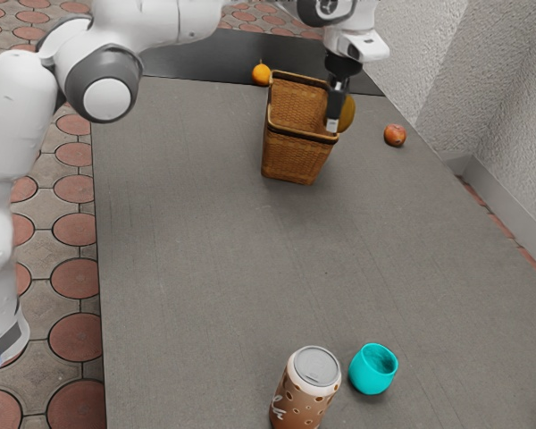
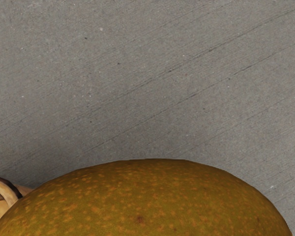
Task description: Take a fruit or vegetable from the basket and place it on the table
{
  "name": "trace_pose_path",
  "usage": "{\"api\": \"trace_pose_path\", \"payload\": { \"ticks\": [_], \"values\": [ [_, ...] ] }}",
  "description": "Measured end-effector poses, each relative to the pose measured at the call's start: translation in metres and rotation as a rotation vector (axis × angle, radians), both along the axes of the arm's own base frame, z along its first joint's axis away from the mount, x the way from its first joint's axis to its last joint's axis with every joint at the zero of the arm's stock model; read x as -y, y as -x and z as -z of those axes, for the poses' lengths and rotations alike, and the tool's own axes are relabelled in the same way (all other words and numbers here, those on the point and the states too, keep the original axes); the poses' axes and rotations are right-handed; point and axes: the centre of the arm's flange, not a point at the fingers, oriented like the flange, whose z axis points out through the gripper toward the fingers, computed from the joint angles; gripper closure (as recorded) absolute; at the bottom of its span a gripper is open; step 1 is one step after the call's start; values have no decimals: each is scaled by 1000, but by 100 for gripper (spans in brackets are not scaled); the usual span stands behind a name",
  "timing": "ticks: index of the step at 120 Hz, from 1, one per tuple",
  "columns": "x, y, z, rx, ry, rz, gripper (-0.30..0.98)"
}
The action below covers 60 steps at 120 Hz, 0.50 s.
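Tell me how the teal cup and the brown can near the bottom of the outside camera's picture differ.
The cup is plain teal; the can is brown with spots. The cup is open-topped; the can has a closed grey top. The can is taller than the cup. Both are round and upright.

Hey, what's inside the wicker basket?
Looking into the wicker basket, I can see its woven inner wall. The near side covers the bottom, so I can't tell whether anything lies down there.

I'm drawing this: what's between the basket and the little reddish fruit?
The big yellow-brown fruit, with the pincer right at it. The exterior view shows that.
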Motion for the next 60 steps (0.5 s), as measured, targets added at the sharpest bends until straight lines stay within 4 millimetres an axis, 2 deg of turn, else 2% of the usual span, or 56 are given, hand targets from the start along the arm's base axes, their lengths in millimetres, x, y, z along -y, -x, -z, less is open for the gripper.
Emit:
{"api": "trace_pose_path", "payload": {
  "ticks": [20, 24, 37, 60],
  "values": [
    [12, -4, 2, 3, -1, 17, 18],
    [13, -4, 2, 4, 0, 18, 13],
    [14, -6, 2, 10, 0, 18, 5],
    [13, -8, 5, 14, -4, 14, 1]
  ]
}}
